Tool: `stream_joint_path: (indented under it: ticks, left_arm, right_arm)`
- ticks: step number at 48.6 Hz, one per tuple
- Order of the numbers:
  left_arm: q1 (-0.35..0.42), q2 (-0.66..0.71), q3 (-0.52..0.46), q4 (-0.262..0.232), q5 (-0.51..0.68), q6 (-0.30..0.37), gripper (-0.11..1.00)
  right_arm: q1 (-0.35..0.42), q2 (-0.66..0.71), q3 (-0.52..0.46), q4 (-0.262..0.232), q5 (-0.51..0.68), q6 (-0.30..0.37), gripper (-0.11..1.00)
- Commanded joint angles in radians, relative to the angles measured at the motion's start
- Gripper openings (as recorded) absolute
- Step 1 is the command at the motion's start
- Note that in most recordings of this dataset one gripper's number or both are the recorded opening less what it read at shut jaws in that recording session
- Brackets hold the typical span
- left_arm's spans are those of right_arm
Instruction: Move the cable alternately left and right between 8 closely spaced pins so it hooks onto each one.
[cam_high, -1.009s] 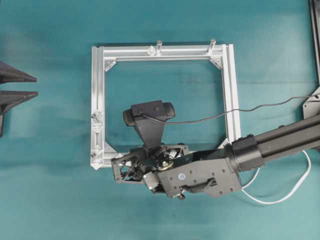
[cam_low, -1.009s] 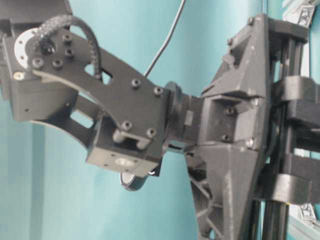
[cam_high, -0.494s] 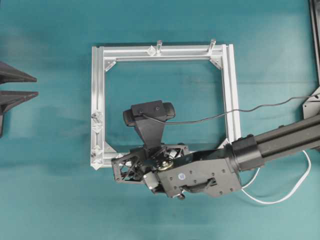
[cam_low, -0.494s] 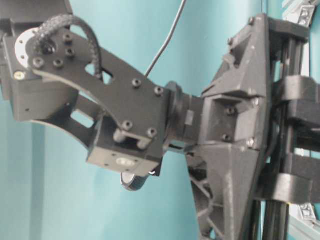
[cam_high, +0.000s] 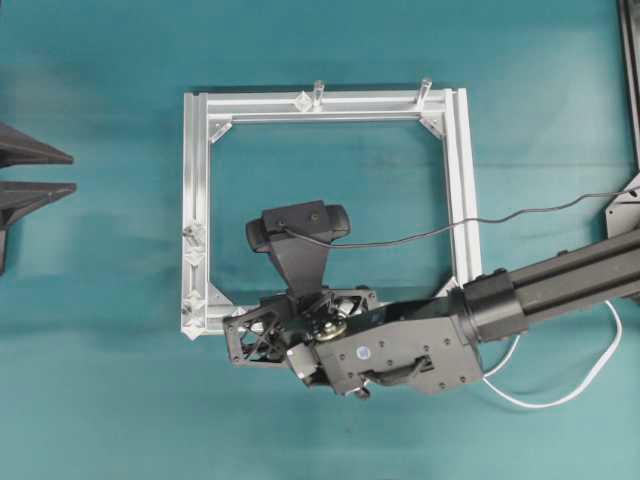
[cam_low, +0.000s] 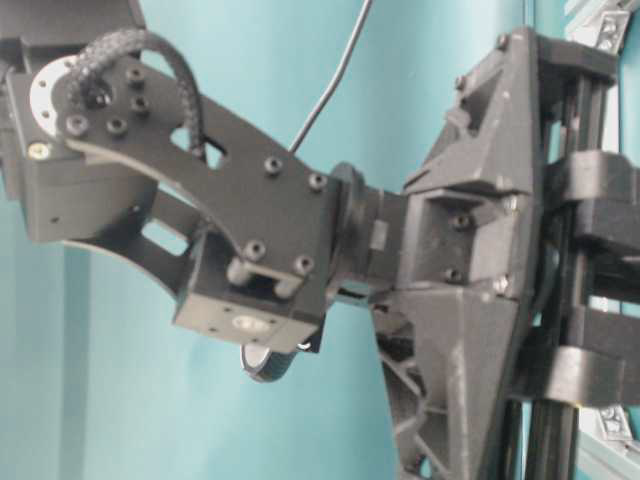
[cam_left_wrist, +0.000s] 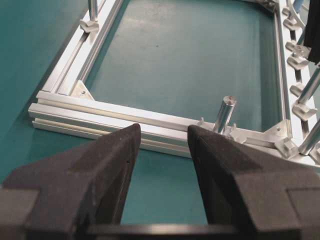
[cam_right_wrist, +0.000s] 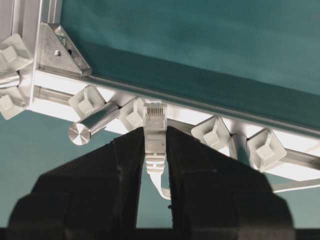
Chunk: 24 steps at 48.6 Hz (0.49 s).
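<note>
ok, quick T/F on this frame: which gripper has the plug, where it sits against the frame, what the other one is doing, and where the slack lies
1. The right gripper is shut on the plug. True.
2. The left gripper holds the cable. False: its jaws stand open with nothing between them.
3. The plug tip sits at the frame rail, between two pins. True.
4. The cable is already woven across the frame's middle. False: overhead, the slack loops on the table to the right, outside the frame.
5. The left gripper hovers over the frame's top rail. False: overhead, it is parked at the left edge of the view, off the frame.
</note>
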Motion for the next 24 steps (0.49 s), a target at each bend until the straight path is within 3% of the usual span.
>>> stream_joint_path:
  ticks: [1, 17, 24]
  left_arm:
    - [0.003, 0.006, -0.018, 0.003, -0.008, -0.003, 0.50]
    - [0.003, 0.008, -0.018, 0.003, -0.008, -0.003, 0.50]
    - [0.003, 0.008, -0.018, 0.003, -0.006, -0.003, 0.50]
  right_arm:
    - [-0.014, -0.020, -0.008, -0.008, 0.002, -0.014, 0.16]
    - [-0.101, -0.021, -0.008, -0.008, 0.000, -0.133, 0.16]
    - [-0.129, -0.021, -0.008, -0.032, 0.000, -0.158, 0.16]
